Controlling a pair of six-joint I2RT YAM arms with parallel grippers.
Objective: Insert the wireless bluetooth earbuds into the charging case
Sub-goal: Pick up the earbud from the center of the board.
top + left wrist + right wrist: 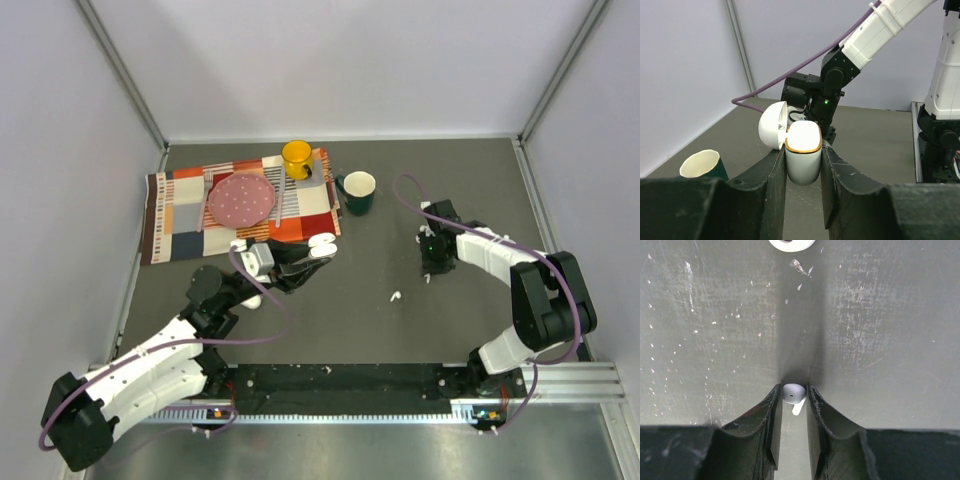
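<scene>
Left tool [312, 262] clamped on the case [803, 150]: both fingers squeeze its lower body, leaving the gold-rimmed mouth and the flipped-back lid [772, 125] free. The case hangs above the surface [450, 180], just off the near right corner of the cloth [180, 215]. It looks to be offered mouth-up to the other arm, so that an earbud can go straight in.

Right tool [793, 388] is down at the surface with its fingers close on either side of one earbud [794, 392], whose stem points back between them. Whether they already pinch it, I cannot tell. The low, straddling pose suits a piece this tiny, which would likely skid away from a one-sided touch.

A second earbud [396, 296] lies alone between the two arms, nearer the right one.

Open dark surface runs from the right tool across to the case, with nothing standing in that lane. The green mug [358, 190] sits farther back beside the cloth, which carries a plate [241, 198] and a yellow mug [297, 158]. The right-hand wall is near that arm's elbow, so the free room is inward.
</scene>
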